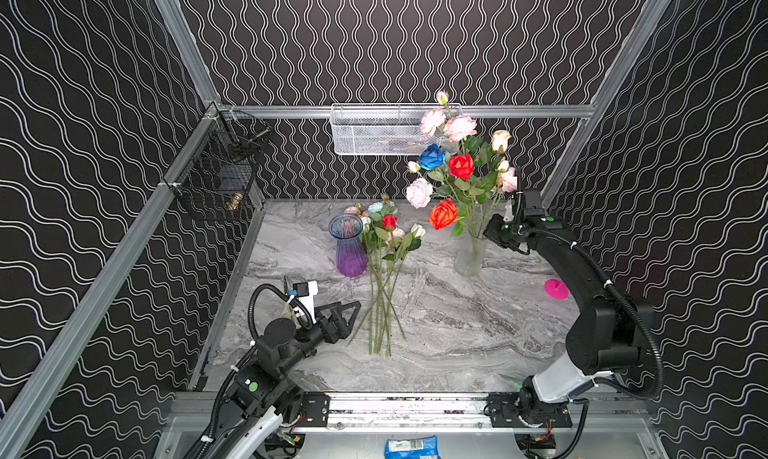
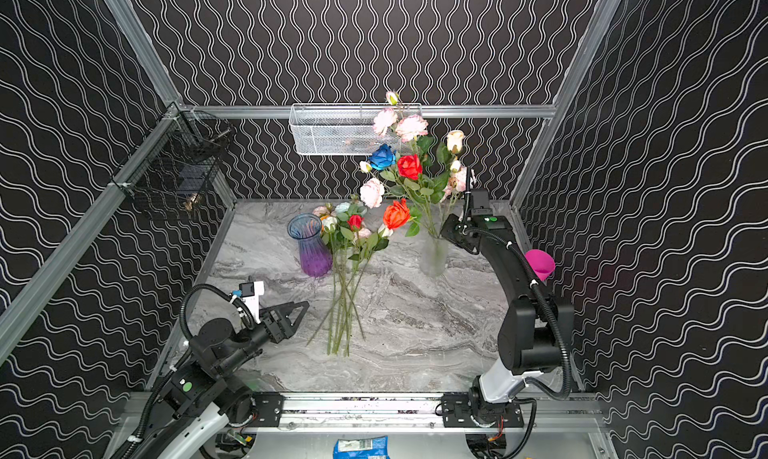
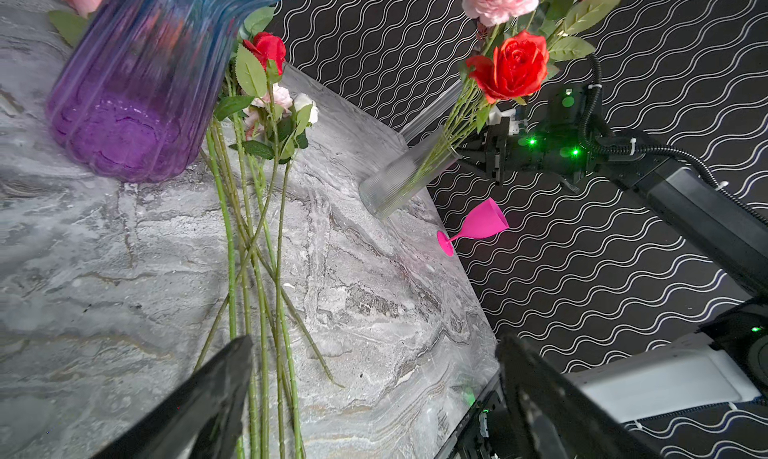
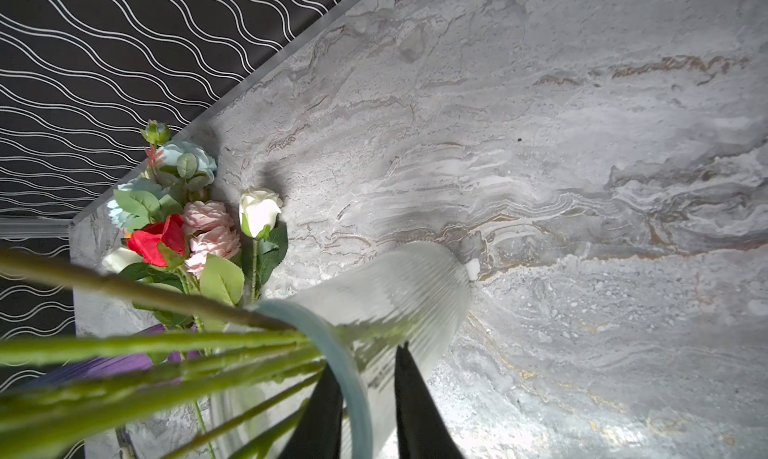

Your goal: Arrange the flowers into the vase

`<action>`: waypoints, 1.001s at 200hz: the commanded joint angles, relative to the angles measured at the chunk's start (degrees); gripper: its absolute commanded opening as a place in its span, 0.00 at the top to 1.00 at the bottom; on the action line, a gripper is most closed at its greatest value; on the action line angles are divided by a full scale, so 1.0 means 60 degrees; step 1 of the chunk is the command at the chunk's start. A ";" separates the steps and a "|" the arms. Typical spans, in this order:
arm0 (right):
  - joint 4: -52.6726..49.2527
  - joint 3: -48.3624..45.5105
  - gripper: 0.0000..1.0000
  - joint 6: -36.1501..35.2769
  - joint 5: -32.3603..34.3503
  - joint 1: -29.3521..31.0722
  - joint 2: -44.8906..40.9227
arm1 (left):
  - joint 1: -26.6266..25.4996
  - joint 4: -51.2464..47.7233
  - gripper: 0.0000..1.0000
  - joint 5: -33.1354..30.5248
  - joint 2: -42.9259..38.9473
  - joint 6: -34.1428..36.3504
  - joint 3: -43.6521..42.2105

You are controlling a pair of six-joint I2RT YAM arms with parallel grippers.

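On the grey marble table (image 1: 457, 344), pick the loose flowers (image 1: 389, 223) lying beside the purple vase (image 1: 349, 249) by their bendy stems, not the soft light blooms, using the wide-open left gripper (image 1: 353, 320), with the right gripper (image 4: 365, 359) pinched narrow on the clear vase (image 1: 470, 259) rim.

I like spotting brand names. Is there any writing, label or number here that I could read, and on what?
No text here can be read.
Blue packet at the front edge: the print on its white label is too blurred.
Front rail: the dark speckled marks are too small to tell.
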 commanded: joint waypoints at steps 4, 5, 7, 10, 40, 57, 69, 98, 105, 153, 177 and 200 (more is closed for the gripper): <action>-0.0257 -0.0045 0.81 0.0033 0.0161 0.0016 0.0051 | -0.0012 0.0009 0.05 -0.0085 -0.0080 0.0205 0.0089; -0.0251 -0.0051 0.81 0.0028 0.0168 0.0009 0.0051 | -0.0016 0.0012 0.05 -0.0089 -0.0077 0.0205 0.0087; -0.0254 -0.0056 0.82 0.0024 0.0185 0.0005 0.0040 | -0.0015 0.0014 0.05 -0.0093 -0.0093 0.0205 0.0096; -0.0239 -0.0065 0.82 0.0022 0.0219 0.0001 0.0037 | -0.0008 0.0014 0.05 -0.0083 -0.0093 0.0212 0.0104; -0.0493 0.0279 0.88 -0.0056 0.0481 -0.0015 0.0203 | -0.0011 0.0042 0.05 -0.0091 0.0013 0.0264 0.0157; -0.0604 0.0514 0.92 -0.0106 0.0554 -0.0012 0.0334 | -0.0008 0.0059 0.05 -0.0072 0.0133 0.0320 0.0226; -0.0666 0.0681 0.95 -0.0107 0.0554 -0.0012 0.0408 | -0.0020 0.0044 0.05 -0.0057 0.0195 0.0337 0.0275; -0.0820 0.1126 0.99 -0.0186 0.0704 -0.0012 0.0558 | -0.0005 0.0010 0.05 -0.0079 0.0165 0.0337 0.0289; -0.0896 0.1251 1.00 -0.0225 0.0739 -0.0012 0.0593 | -0.0008 -0.0007 0.05 -0.0106 0.0126 0.0365 0.0297; -0.1297 0.2071 1.00 -0.0545 0.1404 -0.0015 0.0793 | -0.0014 -0.0031 0.05 -0.0181 0.0028 0.0381 0.0306; -0.1379 0.2339 1.00 -0.0714 0.1773 -0.0026 0.0922 | -0.0013 -0.0015 0.05 -0.0152 0.0081 0.0381 0.0310; -0.1346 0.2438 1.00 -0.0800 0.1851 -0.0122 0.1038 | -0.0012 -0.0058 0.05 -0.0151 0.0059 0.0404 0.0319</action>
